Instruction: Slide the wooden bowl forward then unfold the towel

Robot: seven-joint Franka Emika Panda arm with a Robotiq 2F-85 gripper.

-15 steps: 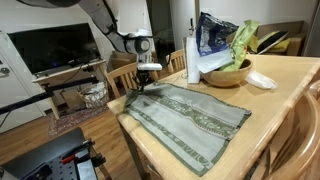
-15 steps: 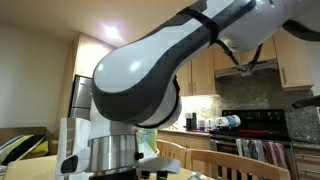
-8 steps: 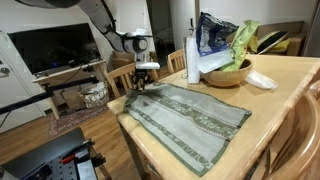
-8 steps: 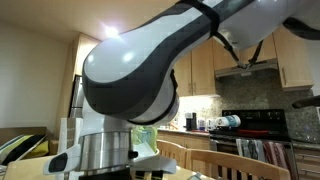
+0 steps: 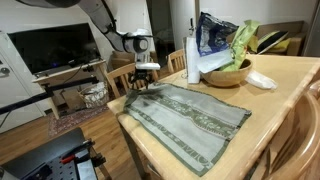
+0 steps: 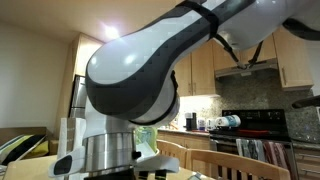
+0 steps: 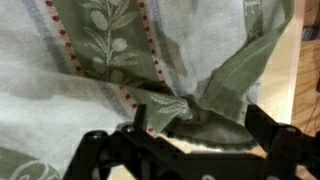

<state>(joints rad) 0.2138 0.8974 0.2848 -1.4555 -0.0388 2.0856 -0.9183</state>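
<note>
In an exterior view, gripper (image 5: 145, 83) hangs over the far corner of the towel (image 5: 185, 115). Towel is spread flat on surface (image 5: 290, 80), wooden bowl (image 5: 228, 72) behind it.
In an exterior view, arm (image 6: 130, 90) blocks the towel.
Wrist view: fingers (image 7: 272, 140) have just opened and stand apart, puckered corner released. Unfold looks about done.

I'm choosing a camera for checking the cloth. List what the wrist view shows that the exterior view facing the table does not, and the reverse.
Only the wrist view: the olive-sprig print and red dotted lines on the large grey-green striped towel, and its rumpled corner between the jaws of the open hand. Only the exterior view: the round light brown wooden bowl, the crumpled white plastic bag, the white robot arm, the towel's whole spread outline. Both: the towel, the hand at one towel corner, bare wooden table.
</note>
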